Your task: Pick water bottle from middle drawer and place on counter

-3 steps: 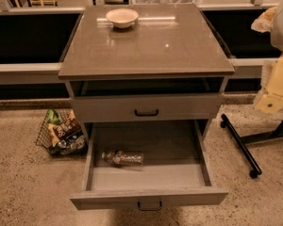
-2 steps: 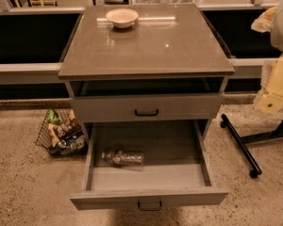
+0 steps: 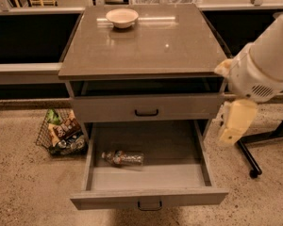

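The water bottle (image 3: 124,158) lies on its side on the floor of the open middle drawer (image 3: 151,177), left of centre, cap end to the left. The counter (image 3: 146,41) tops the grey cabinet and carries a small pale bowl (image 3: 122,17) at its back. My gripper (image 3: 233,124) hangs at the end of the white and cream arm by the cabinet's right side, level with the upper drawer front. It is above and to the right of the open drawer, well apart from the bottle.
A shallower grey drawer front (image 3: 146,108) with a black handle sits shut above the open drawer. A wire basket (image 3: 61,133) of snack packs stands on the floor at the left. A black stand leg (image 3: 247,157) lies on the floor at the right.
My arm has swung left and down, from beside the counter's right edge to close by the cabinet's right side. The bottle and the drawers have not moved.
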### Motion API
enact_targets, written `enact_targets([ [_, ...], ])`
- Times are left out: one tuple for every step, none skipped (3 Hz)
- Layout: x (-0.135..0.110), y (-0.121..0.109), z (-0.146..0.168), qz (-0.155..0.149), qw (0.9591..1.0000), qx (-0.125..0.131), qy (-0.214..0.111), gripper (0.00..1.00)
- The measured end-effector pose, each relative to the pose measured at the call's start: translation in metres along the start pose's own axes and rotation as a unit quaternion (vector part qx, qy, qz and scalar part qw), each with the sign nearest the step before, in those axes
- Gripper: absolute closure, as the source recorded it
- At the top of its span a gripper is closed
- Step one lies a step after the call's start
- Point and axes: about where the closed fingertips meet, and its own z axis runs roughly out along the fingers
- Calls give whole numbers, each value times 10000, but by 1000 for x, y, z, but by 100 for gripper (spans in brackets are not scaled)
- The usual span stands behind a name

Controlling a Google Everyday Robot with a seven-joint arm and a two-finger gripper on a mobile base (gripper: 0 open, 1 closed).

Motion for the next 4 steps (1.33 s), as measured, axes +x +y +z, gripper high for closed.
enact_targets([
  [-9,19,78,29,9973,-358,-639,0],
  [-8,19,82,33,9973,-369,-633,0],
  [2,17,120,87,9972,-463,-588,0],
  [17,20,177,124,9938,-566,-953,0],
])
